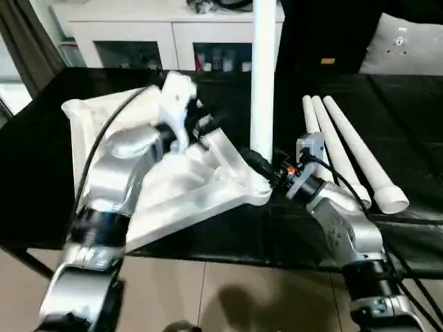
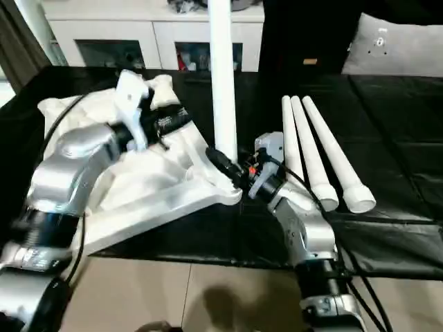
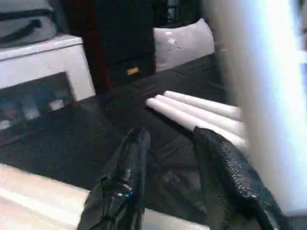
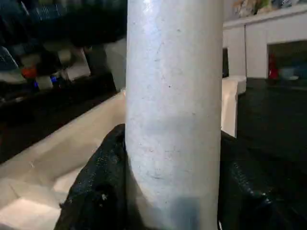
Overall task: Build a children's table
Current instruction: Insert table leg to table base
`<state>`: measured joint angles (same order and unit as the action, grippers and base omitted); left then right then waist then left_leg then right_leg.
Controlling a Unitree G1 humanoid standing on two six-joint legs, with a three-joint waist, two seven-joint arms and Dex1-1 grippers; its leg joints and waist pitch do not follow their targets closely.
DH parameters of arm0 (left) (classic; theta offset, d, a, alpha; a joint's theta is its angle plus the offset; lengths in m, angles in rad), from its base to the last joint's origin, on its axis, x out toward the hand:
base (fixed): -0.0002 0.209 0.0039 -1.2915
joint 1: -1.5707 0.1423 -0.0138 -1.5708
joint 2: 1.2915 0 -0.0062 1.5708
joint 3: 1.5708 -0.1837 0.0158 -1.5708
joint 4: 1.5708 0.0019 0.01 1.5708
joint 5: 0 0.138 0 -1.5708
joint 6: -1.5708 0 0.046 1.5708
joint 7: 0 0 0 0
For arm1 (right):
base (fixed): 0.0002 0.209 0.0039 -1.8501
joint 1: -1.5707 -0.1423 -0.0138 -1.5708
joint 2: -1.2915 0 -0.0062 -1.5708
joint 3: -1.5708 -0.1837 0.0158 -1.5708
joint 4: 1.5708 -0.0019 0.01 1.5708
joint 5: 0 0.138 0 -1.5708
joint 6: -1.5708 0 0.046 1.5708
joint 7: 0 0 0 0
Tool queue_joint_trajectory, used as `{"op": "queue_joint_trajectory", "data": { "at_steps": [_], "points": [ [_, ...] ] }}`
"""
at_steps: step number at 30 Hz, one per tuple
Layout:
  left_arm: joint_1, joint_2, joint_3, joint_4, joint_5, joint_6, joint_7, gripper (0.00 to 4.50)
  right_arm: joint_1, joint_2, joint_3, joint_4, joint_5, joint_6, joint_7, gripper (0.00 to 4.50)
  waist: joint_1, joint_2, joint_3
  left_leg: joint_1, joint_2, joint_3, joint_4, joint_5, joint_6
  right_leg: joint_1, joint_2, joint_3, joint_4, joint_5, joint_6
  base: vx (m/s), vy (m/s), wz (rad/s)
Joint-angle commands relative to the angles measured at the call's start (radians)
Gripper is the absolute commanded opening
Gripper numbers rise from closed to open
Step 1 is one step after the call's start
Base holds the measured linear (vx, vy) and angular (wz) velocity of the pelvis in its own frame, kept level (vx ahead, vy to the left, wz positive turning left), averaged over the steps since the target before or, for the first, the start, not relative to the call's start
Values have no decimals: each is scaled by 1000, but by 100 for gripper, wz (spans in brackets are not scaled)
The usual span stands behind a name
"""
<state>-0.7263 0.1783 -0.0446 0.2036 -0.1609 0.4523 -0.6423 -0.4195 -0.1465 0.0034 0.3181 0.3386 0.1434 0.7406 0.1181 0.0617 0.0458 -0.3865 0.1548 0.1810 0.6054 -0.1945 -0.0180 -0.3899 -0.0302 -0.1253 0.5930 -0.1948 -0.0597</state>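
My right gripper (image 2: pixel 232 168) clamps the upright leg (image 2: pixel 223 76) at its base; left gripper (image 3: pixel 172 158) hangs empty, fingers apart, beside it.

White plastic tabletop (image 1: pixel 194 187) upside down on black surface, ribbed underside up. One leg (image 1: pixel 263 76) upright in near corner socket. Three spare legs (image 1: pixel 346 152) lying side by side, right of it.
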Motion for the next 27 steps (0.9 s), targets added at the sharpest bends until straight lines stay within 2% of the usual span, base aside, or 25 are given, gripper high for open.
{"op": "queue_joint_trajectory", "data": {
  "at_steps": [1, 3, 4, 6, 9, 13, 16, 19, 20, 21, 23, 24, 27],
  "points": [
    [-24, -17, -34, -39, 1, 31, -16, 210, -11, -3, 19, -6, -20, 0, -8, 190, 8, -10, -74, 11, 99, -50, -56, -29, 122, 58, -154, 84, -65, -98, -99, 0, 0, 0],
    [-20, -40, -69, -72, -4, 51, -38, 238, -11, -4, 21, -4, -24, 7, -17, 190, 9, -11, -78, 7, 99, -50, -50, 2, 140, 61, -153, 83, -58, -47, -105, 0, 0, 0],
    [-15, -58, -94, -100, -29, 70, -50, 238, -11, -6, 23, -2, -29, 6, -22, 190, 13, -9, -81, 2, 98, -52, -45, 32, 161, 61, -152, 82, -51, -3, -105, 0, 0, 0],
    [-11, -65, -110, -116, -55, 77, -58, 251, -12, -5, 23, -2, -31, 5, -23, 190, 18, -8, -84, 3, 101, -52, -41, 49, 181, 57, -152, 81, -48, 29, -110, 0, 0, 0],
    [-1, -70, -120, -149, -82, 68, -87, 276, -12, -6, 21, 1, -37, 2, -27, 190, 23, -7, -82, 3, 108, -53, -41, 35, 189, 53, -151, 79, -49, 11, -114, 0, 0, 0],
    [25, -67, -139, -213, -111, 70, -140, 320, -15, -10, 18, 14, -51, -5, -41, 190, 28, -6, -77, 7, 107, -51, -45, -1, 158, 53, -151, 80, -59, -76, -107, 0, 0, 0],
    [32, -52, -130, -191, -73, 59, -109, 343, -21, -11, 13, 22, -55, -8, -47, 190, 25, -6, -74, 6, 106, -52, -48, -35, 139, 54, -150, 79, -64, -128, -91, 0, 0, 0],
    [36, -13, -100, -152, -48, 33, -85, 369, -26, -20, 0, 27, -56, -9, -56, 189, 24, -4, -74, 10, 103, -52, -49, -54, 122, 51, -146, 79, -69, -164, -69, 0, 0, 0],
    [42, 5, -95, -145, -42, 26, -85, 369, -27, -24, -4, 29, -56, -8, -59, 189, 21, -4, -74, 9, 102, -52, -50, -54, 121, 51, -144, 79, -69, -161, -68, 0, 0, 0],
    [45, 13, -94, -142, -40, 25, -86, 388, -28, -26, -6, 30, -56, -8, -60, 189, 20, -2, -74, 11, 105, -53, -51, -56, 115, 50, -146, 79, -68, -157, -68, 0, 0, 0],
    [76, 79, -89, -124, -15, 4, -103, 406, -29, -41, -21, 33, -55, 1, -71, 189, 17, 0, -75, 8, 103, -54, -51, -60, 113, 50, -146, 79, -65, -143, -73, 0, 0, 0],
    [86, 96, -87, -119, -11, 1, -106, 406, -29, -46, -24, 33, -58, 5, -72, 189, 17, 2, -76, 14, 102, -51, -50, -64, 109, 47, -145, 80, -65, -141, -74, 0, 0, 0],
    [119, 125, -77, -118, -25, 16, -129, 438, -30, -71, -26, 51, -80, 12, -79, 189, 22, 6, -78, 16, 106, -51, -48, -52, 105, 45, -145, 82, -61, -109, -88, 0, 0, 0]
  ]
}}
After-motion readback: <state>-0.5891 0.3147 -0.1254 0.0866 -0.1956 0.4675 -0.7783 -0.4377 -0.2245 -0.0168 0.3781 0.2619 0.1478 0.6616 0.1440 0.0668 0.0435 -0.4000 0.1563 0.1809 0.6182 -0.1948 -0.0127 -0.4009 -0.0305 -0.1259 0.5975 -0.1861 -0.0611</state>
